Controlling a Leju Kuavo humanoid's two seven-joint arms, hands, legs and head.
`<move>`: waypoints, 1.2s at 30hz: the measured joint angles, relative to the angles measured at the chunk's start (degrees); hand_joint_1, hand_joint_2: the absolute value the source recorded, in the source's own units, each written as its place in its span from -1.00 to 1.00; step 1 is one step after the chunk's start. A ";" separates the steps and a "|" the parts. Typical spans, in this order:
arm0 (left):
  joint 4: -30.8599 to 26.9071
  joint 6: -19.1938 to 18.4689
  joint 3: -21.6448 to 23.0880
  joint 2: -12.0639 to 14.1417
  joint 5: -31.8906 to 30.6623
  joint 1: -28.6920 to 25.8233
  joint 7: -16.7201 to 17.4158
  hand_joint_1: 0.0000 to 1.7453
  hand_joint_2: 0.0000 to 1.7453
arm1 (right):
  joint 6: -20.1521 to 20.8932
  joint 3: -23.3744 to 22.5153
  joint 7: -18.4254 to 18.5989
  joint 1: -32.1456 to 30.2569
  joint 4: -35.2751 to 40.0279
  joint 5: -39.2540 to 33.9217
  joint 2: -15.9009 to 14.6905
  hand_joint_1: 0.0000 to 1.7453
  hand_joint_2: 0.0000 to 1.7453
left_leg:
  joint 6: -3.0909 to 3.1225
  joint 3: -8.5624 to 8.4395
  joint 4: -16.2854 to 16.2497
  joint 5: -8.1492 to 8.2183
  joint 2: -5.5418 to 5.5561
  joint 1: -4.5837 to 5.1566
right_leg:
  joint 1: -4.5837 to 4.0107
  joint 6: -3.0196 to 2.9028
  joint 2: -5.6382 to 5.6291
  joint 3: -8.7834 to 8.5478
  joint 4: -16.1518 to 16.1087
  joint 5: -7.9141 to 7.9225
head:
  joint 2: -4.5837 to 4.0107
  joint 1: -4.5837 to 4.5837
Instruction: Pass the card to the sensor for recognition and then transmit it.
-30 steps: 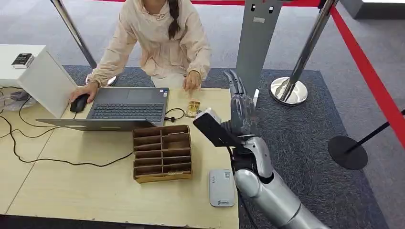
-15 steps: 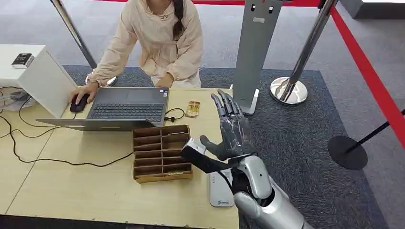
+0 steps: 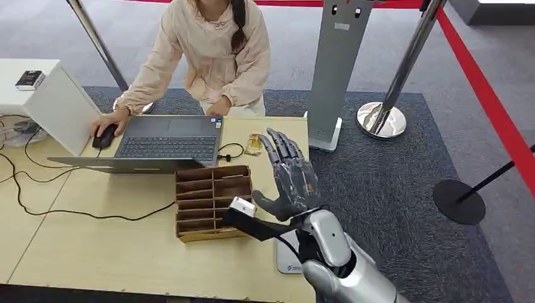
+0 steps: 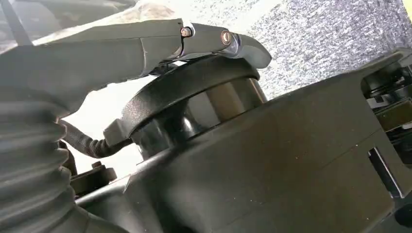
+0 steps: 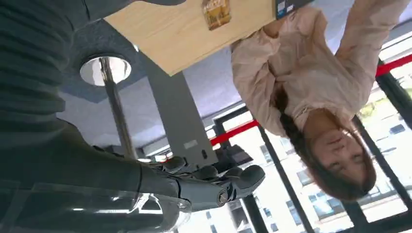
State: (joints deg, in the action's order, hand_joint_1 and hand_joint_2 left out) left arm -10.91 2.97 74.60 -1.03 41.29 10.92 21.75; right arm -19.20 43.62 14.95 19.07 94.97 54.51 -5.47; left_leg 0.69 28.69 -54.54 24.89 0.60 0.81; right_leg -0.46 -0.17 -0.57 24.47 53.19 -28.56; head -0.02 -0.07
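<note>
**Right hand empty above the table edge — card lying beyond the organiser**

The right hand (image 3: 291, 177) is raised over the table's (image 3: 94, 252) right edge, fingers spread and upright, thumb out to the side, nothing between them. The left hand (image 4: 145, 43) appears in its wrist view close against dark parts of the body; whether its fingers are spread or curled cannot be told.

The small yellowish card (image 3: 255, 144) lies flat on the table, just beyond the cardboard organiser (image 3: 214, 202) and beside the laptop's (image 3: 167, 142) corner, near a loop of black cable (image 3: 230, 151). The grey sensor (image 3: 291, 262) lies at the table's near edge, partly hidden under the right forearm. A person (image 3: 214, 50) sits opposite, one hand on the mouse (image 3: 104, 136).

Risks, as judged — a flat card is hard to lift, and fingers closing on it may push it toward the cable or laptop. The forearm hangs close above the sensor and organiser; a careless sweep could knock either.
</note>
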 joint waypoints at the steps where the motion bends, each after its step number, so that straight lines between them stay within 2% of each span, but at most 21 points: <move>1: 0.00 0.04 0.00 0.00 0.00 0.00 0.07 -1.00 1.00 | 1.14 0.66 -0.22 0.27 -0.02 -0.87 0.11 -1.00 1.00 | 0.00 0.00 0.00 0.00 0.01 0.00 | 0.00 0.00 0.00 0.00 0.00 0.00 | 0.00 0.02; 3: 0.00 0.13 0.00 0.00 0.00 0.02 0.20 -1.00 1.00 | 2.65 1.75 -0.44 0.50 -0.02 -2.01 0.20 -1.00 1.00 | 0.00 0.00 0.00 0.00 0.01 0.00 | 0.00 0.00 0.00 0.00 0.00 0.00 | 0.00 0.00; 6: 0.00 0.28 0.00 -0.02 0.00 0.05 0.42 -1.00 1.00 | 3.66 3.11 -0.48 0.49 -0.02 -2.45 0.20 -0.90 1.00 | 0.00 0.00 0.00 0.00 0.00 -0.01 | 0.00 0.00 0.00 0.00 0.01 0.00 | 0.00 0.00; 11: 0.00 0.22 0.00 -0.02 0.00 0.07 0.48 -1.00 1.00 | 4.05 5.07 -0.48 0.40 -0.04 -2.60 0.18 -0.82 1.00 | 0.00 0.01 0.00 0.00 0.00 -0.01 | 0.00 0.00 0.00 0.01 0.00 0.00 | 0.00 0.00; 18: 0.00 0.22 0.00 -0.02 0.00 0.07 0.42 -1.00 1.00 | 3.20 7.28 -0.72 0.11 -0.68 -1.88 0.42 -0.64 1.00 | 0.00 0.01 -0.01 0.00 0.00 -0.01 | 0.00 0.00 0.00 0.01 0.00 0.00 | 0.00 0.02; 22: 0.00 0.20 0.02 -0.02 0.00 0.07 0.42 -1.00 1.00 | 2.50 8.07 -0.98 0.12 -1.14 -1.90 0.79 -0.62 1.00 | 0.00 0.01 -0.01 0.00 -0.01 -0.01 | 0.00 0.00 0.00 0.01 0.01 0.00 | 0.00 0.00; 25: 0.00 0.17 0.04 0.00 0.00 0.06 0.42 -1.00 1.00 | 1.88 8.61 -1.22 0.12 -1.66 -1.93 1.07 -0.54 1.00 | 0.00 0.02 -0.01 0.00 0.00 0.00 | 0.00 0.00 0.00 0.01 0.01 0.00 | 0.00 0.00; 27: 0.00 0.15 0.04 0.00 0.00 0.07 0.42 -1.00 1.00 | 1.07 8.85 -1.38 0.12 -2.12 -1.31 1.44 -0.42 1.00 | 0.00 0.02 -0.01 0.00 0.00 0.00 | 0.00 0.00 0.00 0.01 0.01 0.00 | 0.00 0.00; 32: 0.00 0.05 0.02 0.00 0.00 0.08 0.42 -1.00 1.00 | -0.39 9.53 -1.42 0.19 -3.52 -0.29 2.23 -0.42 1.00 | 0.00 0.02 -0.01 0.00 0.00 0.00 | 0.00 0.00 0.00 0.01 0.01 0.00 | 0.00 0.00; 36: 0.00 -0.02 0.04 0.00 0.00 0.08 0.35 -1.00 1.00 | -0.80 9.86 -1.40 0.25 -4.46 -0.46 2.80 -0.32 1.00 | 0.00 0.02 -0.01 0.00 0.00 0.00 | 0.00 0.00 0.00 0.00 0.01 0.00 | 0.00 0.00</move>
State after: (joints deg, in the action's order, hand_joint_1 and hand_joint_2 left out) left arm -10.91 2.95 74.64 -1.03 41.29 11.00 22.10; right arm -20.00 53.48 13.55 19.32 90.51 54.05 -2.67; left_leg 0.69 28.71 -54.55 24.89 0.60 0.81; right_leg -0.46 -0.17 -0.57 24.48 53.20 -28.56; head -0.02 -0.07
